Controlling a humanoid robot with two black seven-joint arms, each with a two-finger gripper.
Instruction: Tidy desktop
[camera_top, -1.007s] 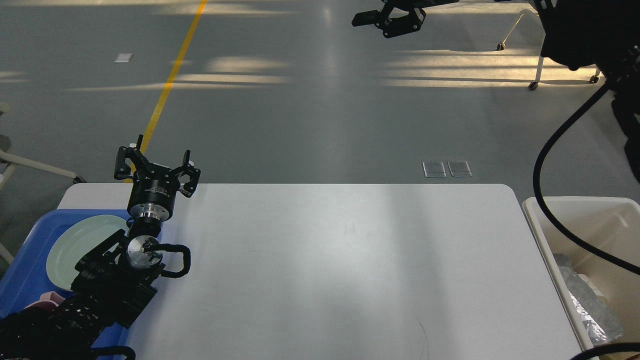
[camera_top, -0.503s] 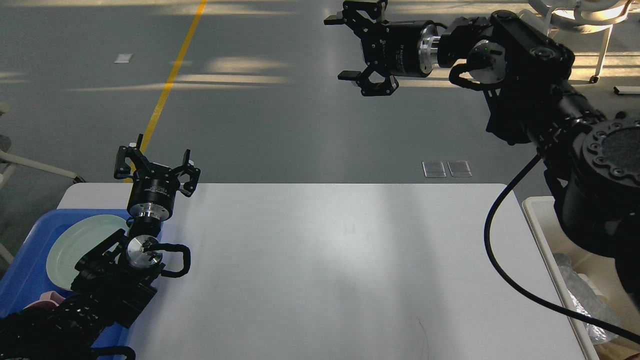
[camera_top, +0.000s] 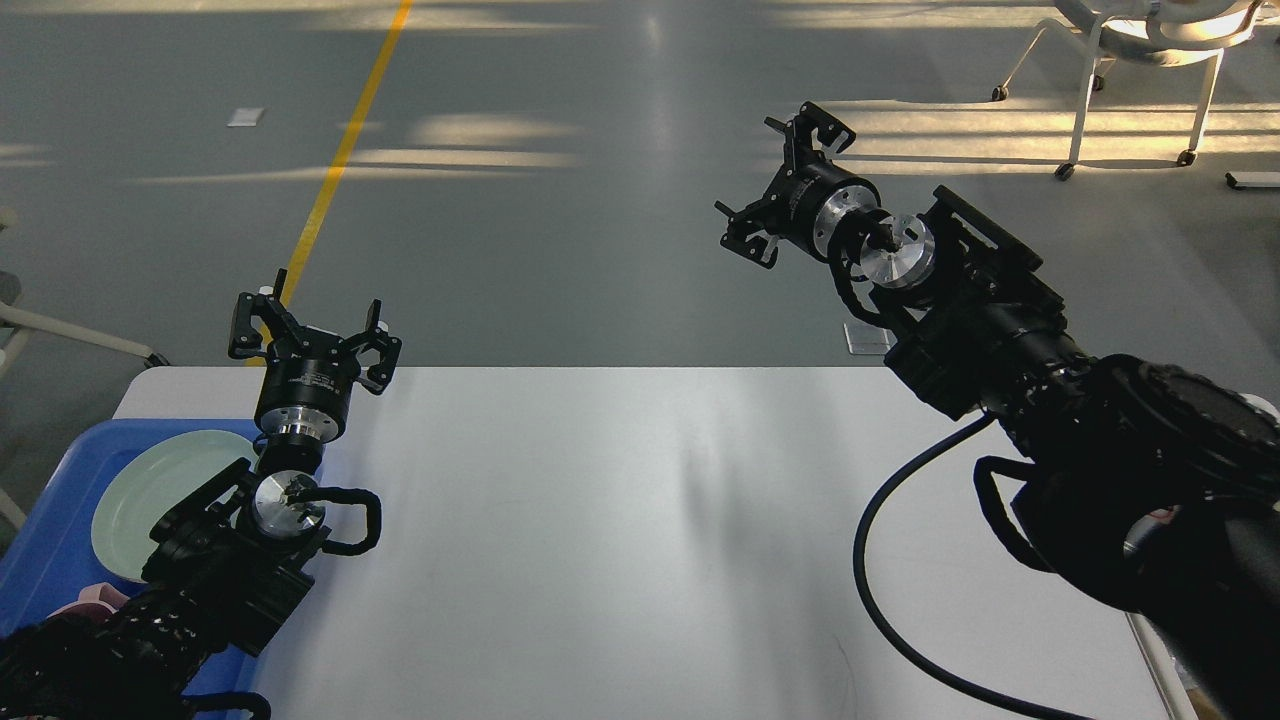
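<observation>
The desktop (camera_top: 620, 520) is a wide white tabletop filling the lower half of the head view, its middle bare. My left gripper (camera_top: 312, 322) stands open above the desktop's far left corner, fingers spread and holding nothing. My right gripper (camera_top: 782, 190) is open too, held high beyond the far edge of the desktop at the right, pointing away and to the left, with nothing between its fingers. The right arm's thick black body covers the desktop's right end.
A blue tray (camera_top: 40, 560) at the left edge holds a pale green plate (camera_top: 150, 480) and something pink (camera_top: 85, 603). A black cable (camera_top: 880, 600) loops over the desktop's right part. A white chair (camera_top: 1130, 60) stands on the grey floor at far right.
My right arm swung down and forward from the top right, its gripper dropping lower and turning to point away. It now hides the off-white bin at the right. The left arm stayed still.
</observation>
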